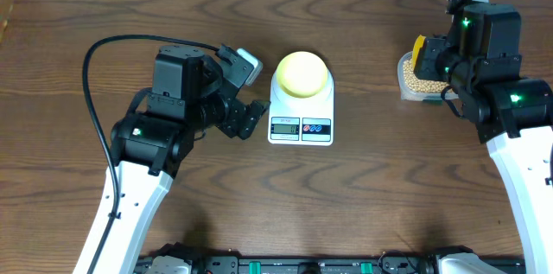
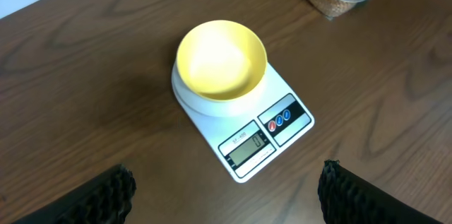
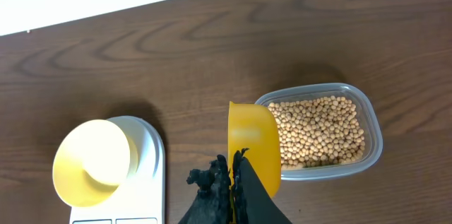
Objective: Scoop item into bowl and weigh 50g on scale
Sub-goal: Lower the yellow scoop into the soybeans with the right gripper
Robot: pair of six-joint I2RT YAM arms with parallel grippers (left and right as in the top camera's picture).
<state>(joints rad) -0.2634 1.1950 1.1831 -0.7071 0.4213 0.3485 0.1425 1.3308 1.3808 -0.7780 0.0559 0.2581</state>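
Beans (image 3: 321, 128) are lying in the tub (image 3: 376, 143), the bowl (image 2: 221, 59) is sitting empty on the scale (image 2: 282, 121), so while your right gripper (image 3: 232, 181) is pinching the scoop (image 3: 253, 143) and the left gripper (image 1: 252, 91) is hanging spread, be dipping low and lifting level.

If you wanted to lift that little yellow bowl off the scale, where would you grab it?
Probably its rim, from straight above: the bowl sits upright and empty on the scale, so one finger can go inside the thin wall, one outside. Its rounded sides might slip.
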